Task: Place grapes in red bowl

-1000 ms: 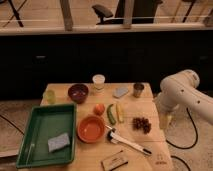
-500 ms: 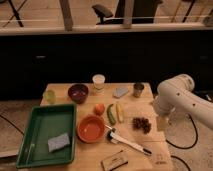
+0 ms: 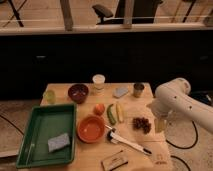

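Tool (image 3: 160,126) is hanging fingers-down off the white arm (image 3: 172,97) over the right edge of the worktop (image 3: 152,150). Fingers are standing apart, gripping nothing. Against the earlier frames, arm and tool are sitting lower, closer down to the worktop. Nothing on the worktop is showing any shift.

Grapes (image 3: 141,123) are lying just beside the tool, at its 9 o'clock, flat on the wood and not touching it. They are showing as a small, low, dark purple-red cluster of round berries, slightly wider than tall. No stem can be made out.

Red bowl (image 3: 82,125) is sitting well apart from the grapes, at their 9 o'clock, looking empty. Between the two, a green piece (image 3: 110,114) and a yellow piece (image 3: 119,112) are lying side by side. Orange fruit (image 3: 99,109) is resting at the bowl's 12 o'clock, just beside its rim. A white-handled brush (image 3: 127,142) is lying slantwise at the grapes' 7 o'clock.

Further out, a green tray (image 3: 42,122) is holding a grey sponge (image 3: 59,142) at the bowl's 9 o'clock. A dark bowl (image 3: 78,92), white cup (image 3: 99,81) and can (image 3: 138,89) are standing along the far edge.
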Motion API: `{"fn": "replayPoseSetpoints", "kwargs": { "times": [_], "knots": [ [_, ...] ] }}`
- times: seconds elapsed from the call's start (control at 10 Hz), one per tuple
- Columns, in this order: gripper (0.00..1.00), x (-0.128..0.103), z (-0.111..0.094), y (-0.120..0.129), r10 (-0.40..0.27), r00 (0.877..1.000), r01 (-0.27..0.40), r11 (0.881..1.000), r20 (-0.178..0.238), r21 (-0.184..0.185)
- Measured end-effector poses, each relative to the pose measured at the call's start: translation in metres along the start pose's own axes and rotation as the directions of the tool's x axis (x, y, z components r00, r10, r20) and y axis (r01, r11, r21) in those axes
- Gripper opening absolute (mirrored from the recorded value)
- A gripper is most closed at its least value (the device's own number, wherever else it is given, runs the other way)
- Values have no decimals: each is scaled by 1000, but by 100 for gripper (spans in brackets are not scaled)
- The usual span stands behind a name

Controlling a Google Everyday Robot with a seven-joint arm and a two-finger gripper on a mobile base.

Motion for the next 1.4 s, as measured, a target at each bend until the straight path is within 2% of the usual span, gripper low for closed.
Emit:
{"fn": "replayPoseSetpoints", "kwargs": {
  "times": [0.7, 1.4],
  "knots": [
    [80, -6, 28, 4, -51, 998, 51, 999, 37, 3],
    [80, -9, 47, 7, -102, 993, 103, 995, 52, -6]
  ]
}}
